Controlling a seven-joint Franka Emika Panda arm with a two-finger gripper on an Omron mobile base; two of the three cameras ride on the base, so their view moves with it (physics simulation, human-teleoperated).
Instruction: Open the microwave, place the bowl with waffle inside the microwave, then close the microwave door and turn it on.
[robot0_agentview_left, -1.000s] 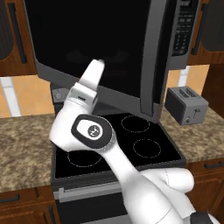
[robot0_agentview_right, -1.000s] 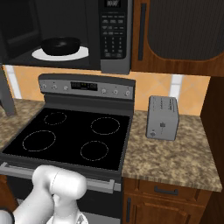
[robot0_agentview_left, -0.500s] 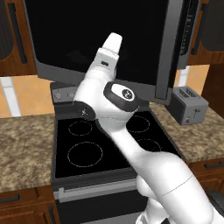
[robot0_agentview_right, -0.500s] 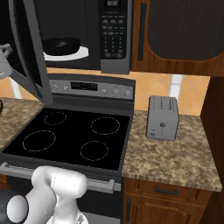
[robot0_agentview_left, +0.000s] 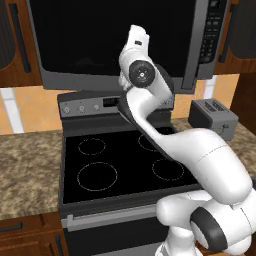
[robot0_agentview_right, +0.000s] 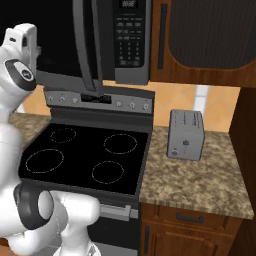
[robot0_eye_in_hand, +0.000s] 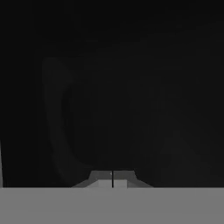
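The microwave (robot0_agentview_right: 131, 75) hangs above the stove, its dark keypad (robot0_agentview_right: 129, 41) on the right. The microwave door (robot0_agentview_left: 90, 40), grey-framed with a big dark window, stands a little ajar, its handle edge (robot0_agentview_right: 93, 45) still out in front of the keypad. My white hand (robot0_agentview_left: 136, 40) is raised flat against the door glass; it also shows at the left edge of the right base view (robot0_agentview_right: 22, 40). My gripper (robot0_eye_in_hand: 112, 178) is shut on nothing, tips close to the dark glass. The bowl and the waffle are hidden behind the door.
Below the microwave lies the black-topped stove (robot0_agentview_left: 115, 160) with its knob panel (robot0_agentview_right: 100, 98). A small grey toaster (robot0_agentview_right: 186, 134) stands on the speckled counter (robot0_agentview_right: 200, 180) to the right. Wooden cabinets (robot0_agentview_right: 205, 35) flank the microwave.
The door has swung from wide open, with the bowl showing inside, to nearly shut. My arm rose and moved right, following the door.
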